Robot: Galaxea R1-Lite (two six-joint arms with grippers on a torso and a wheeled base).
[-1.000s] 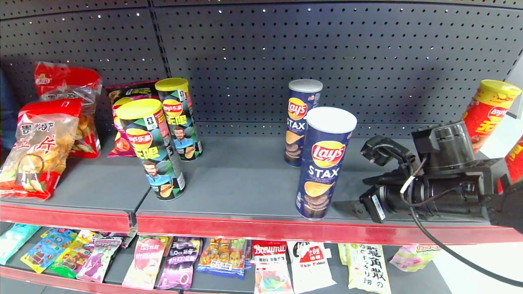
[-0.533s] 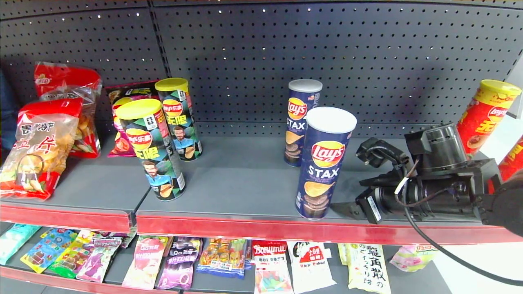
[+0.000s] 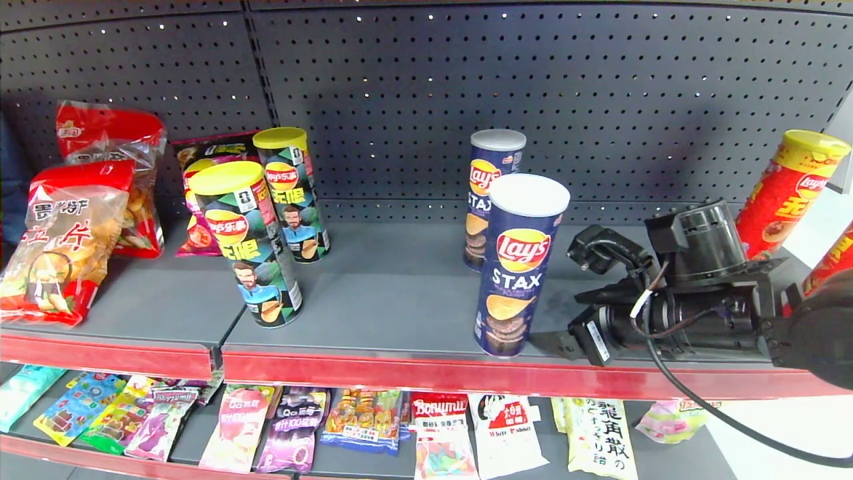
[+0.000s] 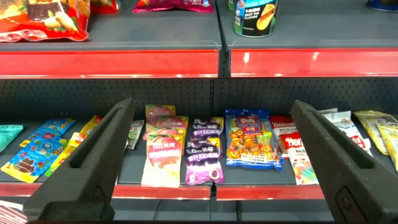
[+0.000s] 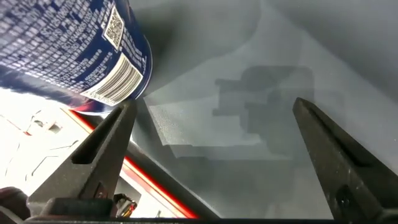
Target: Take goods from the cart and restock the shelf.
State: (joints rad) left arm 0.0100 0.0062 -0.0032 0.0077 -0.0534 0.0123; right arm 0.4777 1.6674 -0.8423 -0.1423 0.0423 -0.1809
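The blue can (image 3: 516, 267) stands upright at the front edge of the shelf (image 3: 393, 300), ahead of a 2nd blue can (image 3: 492, 175). The right claw (image 5: 214, 104), spread wide and empty, lies just beside its base. A sideways nudge from 1 finger could tip the can over the red lip (image 3: 400, 375).

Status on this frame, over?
Right gripper open, empty, low on shelf beside front blue chip can. Can upright at shelf edge, second blue can behind. Left gripper open, facing lower shelf.
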